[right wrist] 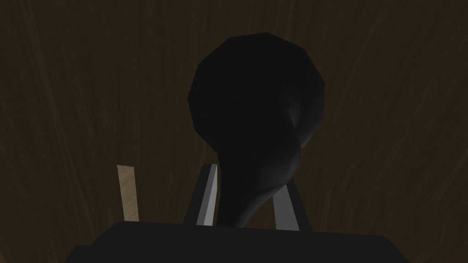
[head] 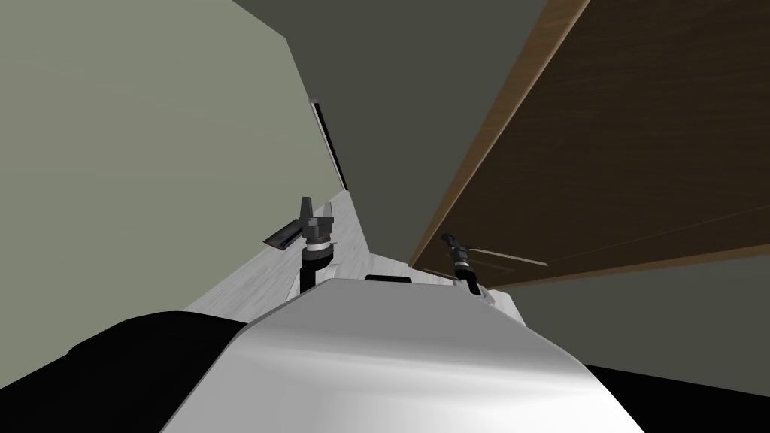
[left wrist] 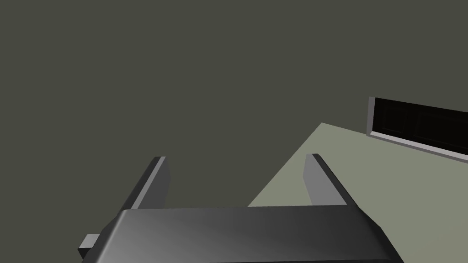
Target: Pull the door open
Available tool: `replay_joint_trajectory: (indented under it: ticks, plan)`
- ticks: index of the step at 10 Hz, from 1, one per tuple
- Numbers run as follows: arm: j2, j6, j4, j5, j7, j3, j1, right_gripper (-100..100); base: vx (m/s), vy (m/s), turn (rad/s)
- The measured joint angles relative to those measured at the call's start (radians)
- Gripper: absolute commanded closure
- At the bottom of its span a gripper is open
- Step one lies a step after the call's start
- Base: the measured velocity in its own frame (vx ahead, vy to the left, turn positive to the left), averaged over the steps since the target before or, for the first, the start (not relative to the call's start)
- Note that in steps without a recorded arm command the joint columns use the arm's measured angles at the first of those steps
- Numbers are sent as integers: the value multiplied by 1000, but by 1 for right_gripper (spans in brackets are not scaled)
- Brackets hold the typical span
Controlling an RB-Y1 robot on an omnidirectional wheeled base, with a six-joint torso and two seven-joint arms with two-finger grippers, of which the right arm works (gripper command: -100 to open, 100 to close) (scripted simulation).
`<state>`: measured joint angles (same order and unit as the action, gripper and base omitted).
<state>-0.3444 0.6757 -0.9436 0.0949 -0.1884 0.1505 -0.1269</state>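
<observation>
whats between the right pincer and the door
A dark handle: the right pincer is shut on its neck, in front of the brown door, as the right wrist view shows.

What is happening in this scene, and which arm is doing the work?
The robot stands close to a dark brown wooden door. Its right gripper is shut on the door's black handle, with a finger pressing each side of the handle's neck. The left gripper is open and holds nothing, off to the side away from the door. Whether the door has begun to swing is not clear.
</observation>
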Motion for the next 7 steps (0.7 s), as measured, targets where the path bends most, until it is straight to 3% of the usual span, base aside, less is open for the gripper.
replay_joint_trajectory:
  ticks: [1, 3, 5, 7]
  plan:
    - [0, 0, 0, 0, 0, 0, 0, 100, -137, -24, 153]
    - [-18, 10, -13, -2, -18, -8, -16, 100, -194, -63, 134]
    - [-33, 38, 3, -8, -38, -26, -26, 100, -214, -58, 151]
    - [-52, 61, -9, -14, -64, -45, -55, 100, -238, -68, 173]
